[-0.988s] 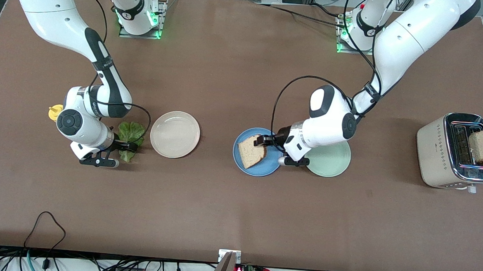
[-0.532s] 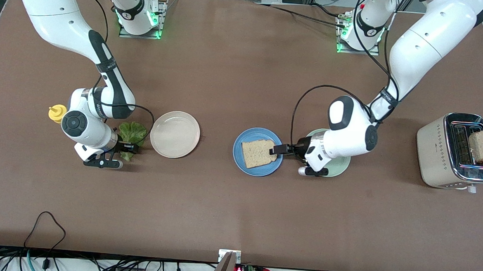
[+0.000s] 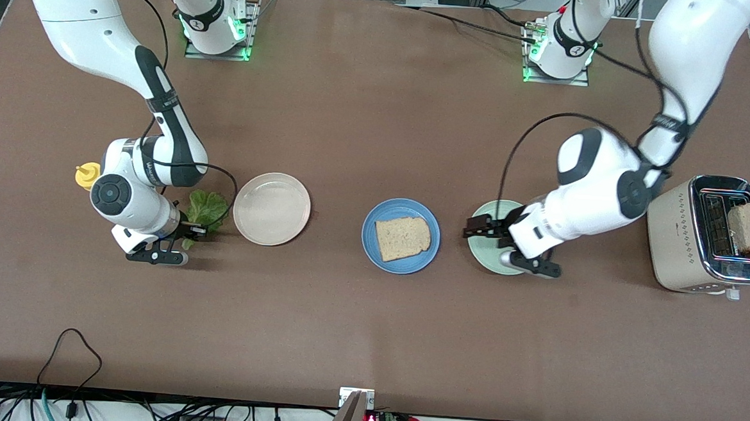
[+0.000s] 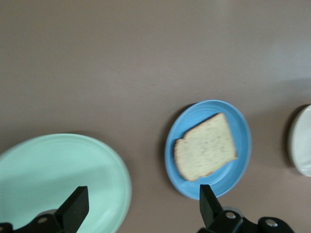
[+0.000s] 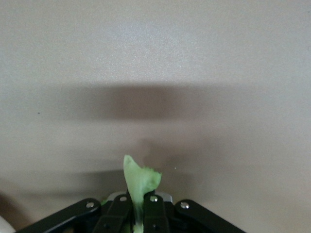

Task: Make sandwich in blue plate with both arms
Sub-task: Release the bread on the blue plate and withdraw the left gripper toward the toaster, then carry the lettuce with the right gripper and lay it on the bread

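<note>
One slice of light brown toast lies flat on the blue plate at mid table; both also show in the left wrist view, toast and plate. My left gripper is open and empty over the pale green plate, toward the left arm's end from the blue plate. My right gripper is shut on the ruffled green lettuce leaf beside the cream-white plate; the leaf's edge sticks out between the fingers. A second toast slice stands in the toaster.
A small yellow bottle stands by the right arm's wrist. The toaster sits at the left arm's end of the table. The pale green plate and the cream-white plate hold nothing.
My left gripper let go of the toast on the blue plate and drew back over the pale green plate. My right gripper closed on the lettuce and shifted slightly.
</note>
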